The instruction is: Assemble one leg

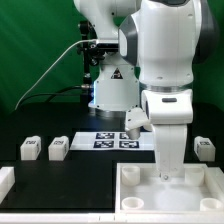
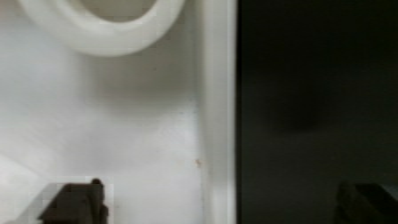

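Three legs show in the exterior view: two at its left [image 1: 30, 149] [image 1: 58, 149] and one at its right [image 1: 204, 148], all lying on the black table, none held. My gripper [image 1: 170, 176] points down into the large white tray-like piece [image 1: 205, 190]. In the wrist view the gripper [image 2: 217, 205] is open wide and empty. One dark fingertip [image 2: 71, 203] is over the tray's white floor, the other [image 2: 365, 203] over the black table. The tray's raised rim [image 2: 217, 120] runs between them. A round socket [image 2: 111, 22] sits in the tray's corner.
The marker board [image 1: 115, 140] lies behind the tray, in front of the arm's base. A white part [image 1: 5, 180] lies at the exterior view's left edge. Raised corner sockets [image 1: 130, 173] stand inside the tray. A green curtain backs the scene.
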You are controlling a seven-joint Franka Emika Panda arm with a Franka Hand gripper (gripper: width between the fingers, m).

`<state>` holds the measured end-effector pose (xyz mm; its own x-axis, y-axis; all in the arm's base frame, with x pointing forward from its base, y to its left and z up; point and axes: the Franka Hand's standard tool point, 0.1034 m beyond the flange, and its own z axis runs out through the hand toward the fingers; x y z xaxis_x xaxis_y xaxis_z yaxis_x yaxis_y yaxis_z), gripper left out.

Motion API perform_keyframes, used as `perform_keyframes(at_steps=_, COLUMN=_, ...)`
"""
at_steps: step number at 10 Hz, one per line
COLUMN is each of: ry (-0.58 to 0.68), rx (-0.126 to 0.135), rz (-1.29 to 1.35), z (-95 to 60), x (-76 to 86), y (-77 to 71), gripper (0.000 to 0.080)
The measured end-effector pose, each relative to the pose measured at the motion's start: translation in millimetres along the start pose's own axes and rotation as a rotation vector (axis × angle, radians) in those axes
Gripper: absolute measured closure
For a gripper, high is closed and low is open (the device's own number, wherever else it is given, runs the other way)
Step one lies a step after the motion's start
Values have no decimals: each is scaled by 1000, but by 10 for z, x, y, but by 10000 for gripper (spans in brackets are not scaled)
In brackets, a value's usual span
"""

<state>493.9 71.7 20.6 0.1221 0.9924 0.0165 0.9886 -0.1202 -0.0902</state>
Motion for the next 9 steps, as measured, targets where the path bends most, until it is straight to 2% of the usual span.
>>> perform_keyframes(at_steps=1, ry=-6, rx=6, rz=53, z=-83, x=24, y=-28, gripper=150)
perform_keyframes(at_steps=2, ry=-2, rx=0, rz=121, z=-148, x=102, y=-90, gripper=150)
perform_keyframes(at_steps=4, ry=16, rx=12, rz=479, z=-196, x=373, y=-291, gripper=150)
perform_keyframes(at_steps=5, ry=31, rx=19, rz=594, z=-163, x=539, y=-393, gripper=150)
perform_keyframes(at_steps=7, ry=49, rx=31, rz=952, z=-151, x=817, y=-500, gripper=150)
perform_keyframes(at_steps=9, ry=54, rx=47, rz=1101, z=-146, x=790, y=-491, gripper=150)
